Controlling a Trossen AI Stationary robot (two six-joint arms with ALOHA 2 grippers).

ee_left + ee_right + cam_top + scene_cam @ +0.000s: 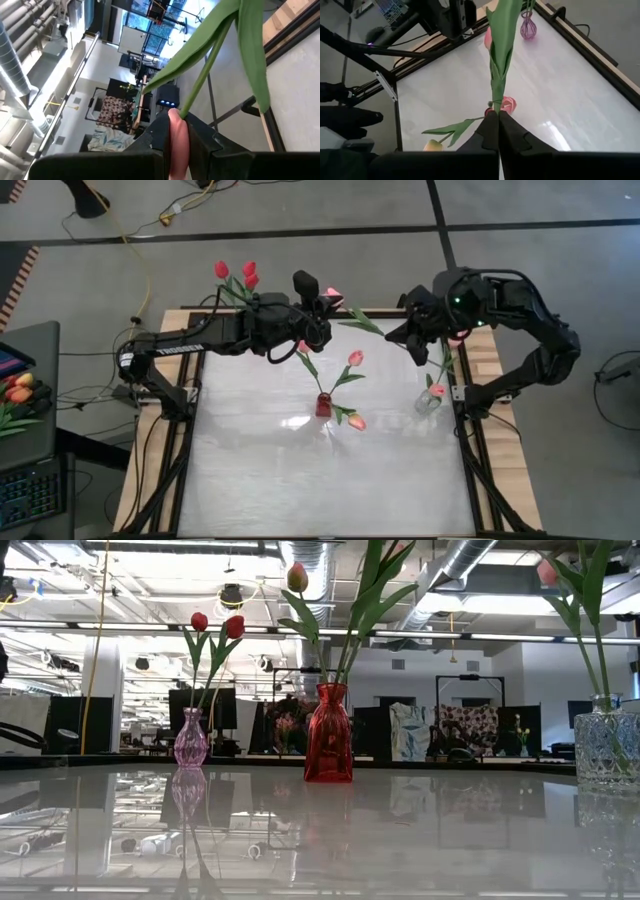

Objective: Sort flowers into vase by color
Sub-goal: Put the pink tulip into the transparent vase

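- High view: the right end effector (432, 340) hangs over the tabletop's right edge, above the clear vase (428, 402); its fingers are pressed together on a green stem (496, 75), pinching a flower.
- Left end effector (318, 298) sits over the far edge, pinching a pink tulip (178, 145) by the head end, stem and leaves sticking out beyond the fingers.
- Tabletop (300, 480) is glossy white, mirroring the vases, with a wooden border and black rails.
- Three vases: purple (190, 740) with two red flowers in the low view, red (328, 735) with pink-orange ones, and clear.
- From above, about three heads fan from the red vase and three red ones (240, 275) show at the far left corner.
- Beyond the tabletop lies an open workshop with ceiling ducts (310, 560), strip lights and monitors.
- A loose tulip bunch (20, 390) lies on a desk at the left.
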